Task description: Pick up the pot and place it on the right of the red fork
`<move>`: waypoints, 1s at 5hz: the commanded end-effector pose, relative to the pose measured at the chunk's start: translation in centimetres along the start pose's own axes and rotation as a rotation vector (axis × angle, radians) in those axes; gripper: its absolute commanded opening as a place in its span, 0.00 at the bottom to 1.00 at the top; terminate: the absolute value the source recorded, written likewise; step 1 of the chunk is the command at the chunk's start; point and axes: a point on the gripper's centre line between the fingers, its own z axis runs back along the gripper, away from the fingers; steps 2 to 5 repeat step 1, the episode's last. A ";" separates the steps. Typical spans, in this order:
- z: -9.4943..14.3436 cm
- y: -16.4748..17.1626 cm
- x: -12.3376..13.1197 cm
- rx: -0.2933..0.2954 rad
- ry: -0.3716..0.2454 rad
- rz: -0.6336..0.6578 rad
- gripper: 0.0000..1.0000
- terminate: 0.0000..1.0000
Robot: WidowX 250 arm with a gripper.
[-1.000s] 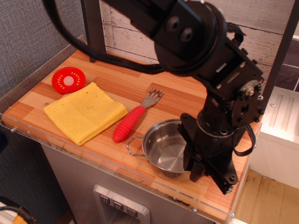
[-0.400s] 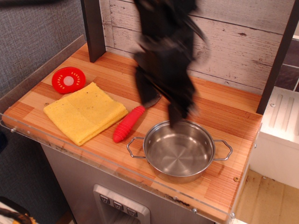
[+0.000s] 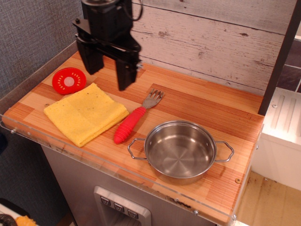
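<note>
Up and away goes the gripper (image 3: 109, 71), now clear of the pot (image 3: 179, 151) and hanging over the table's (image 3: 225, 113) far left with fingers spread and empty. Nearest the front edge, that pot sits just right of the red fork (image 3: 135, 120). Left of the fork lies a yellow cloth (image 3: 84, 113), a red disc (image 3: 69, 80) behind it.

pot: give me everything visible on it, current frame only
The pot is a small, shallow, shiny steel pan, lidless and empty, with an angular wire loop handle on each side. It sits upright on the wooden counter near the front edge, just right of the red fork, apart from it. The open gripper is far off; nothing grips the pot.
</note>
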 end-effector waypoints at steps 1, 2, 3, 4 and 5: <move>0.9 0.8 -0.7 0.004 -0.025 0.011 1.00 1.00; 0.9 0.8 -0.7 0.004 -0.025 0.011 1.00 1.00; 0.9 0.8 -0.7 0.004 -0.025 0.011 1.00 1.00; 0.9 0.8 -0.7 0.004 -0.025 0.011 1.00 1.00; 0.9 0.8 -0.7 0.004 -0.025 0.011 1.00 1.00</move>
